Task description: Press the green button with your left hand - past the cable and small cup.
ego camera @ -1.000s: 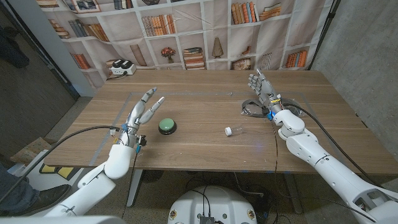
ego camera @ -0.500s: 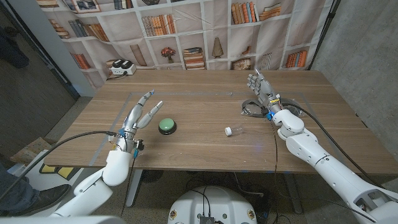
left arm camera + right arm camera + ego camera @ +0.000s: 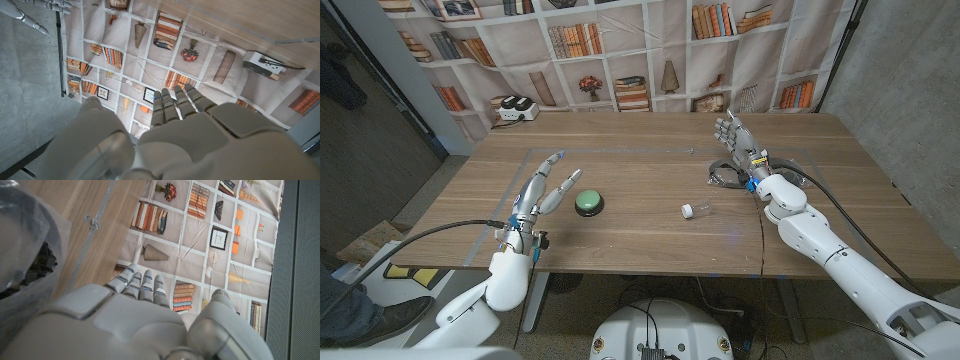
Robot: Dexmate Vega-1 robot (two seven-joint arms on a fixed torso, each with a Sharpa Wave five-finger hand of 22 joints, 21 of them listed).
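Left hand (image 3: 542, 187) withdrawn toward lower left of frame, fingers spread, empty; green button (image 3: 588, 203) apparently unpressed. Right hand (image 3: 738, 139) unchanged, empty.

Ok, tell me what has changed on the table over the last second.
The left hand has drawn back toward the robot along with its arm, fingers apart and holding nothing; it sits beside the green button without touching it. The button, the small cup lying on its side, the cable and the right hand have stayed where they were.
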